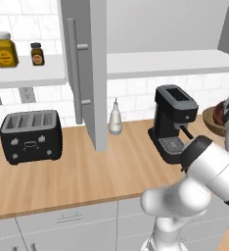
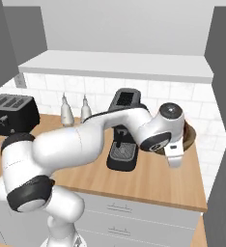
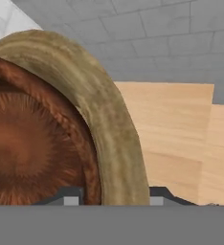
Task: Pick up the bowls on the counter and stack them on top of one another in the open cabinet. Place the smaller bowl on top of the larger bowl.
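1. In the hand view, you are looking at the thick rim of the wide light tan wooden bowl [image 3: 111, 124], which is curving from the upper left down to the bottom centre of the frame.
2. The small dark reddish-brown glossy bowl [image 3: 32, 148] is sitting inside that tan bowl, filling the left of the hand view.
3. The two dark fingertips of the gripper [image 3: 115, 197] are showing at the bottom edge, one on each side of the tan rim; the jaws are straddling it part-open, and you cannot tell whether they are actually pinching the rim.
4. In the left base view, both bowls are appearing at the right edge, mid-height, beside the black coffee machine [image 1: 172, 122], and the white arm is partly covering them.
5. In the right base view, the tan bowl is peeking out right of centre, behind the arm's wrist, above the long light wooden butcher-block counter [image 2: 148, 181].
6. The tall flat grey cabinet door [image 1: 89, 68] with its long bar handle is standing open in the upper centre of the left base view, with the white shelf [image 1: 170, 62] to its right.
7. A black toaster [image 1: 31, 136] is sitting at the left of that frame.
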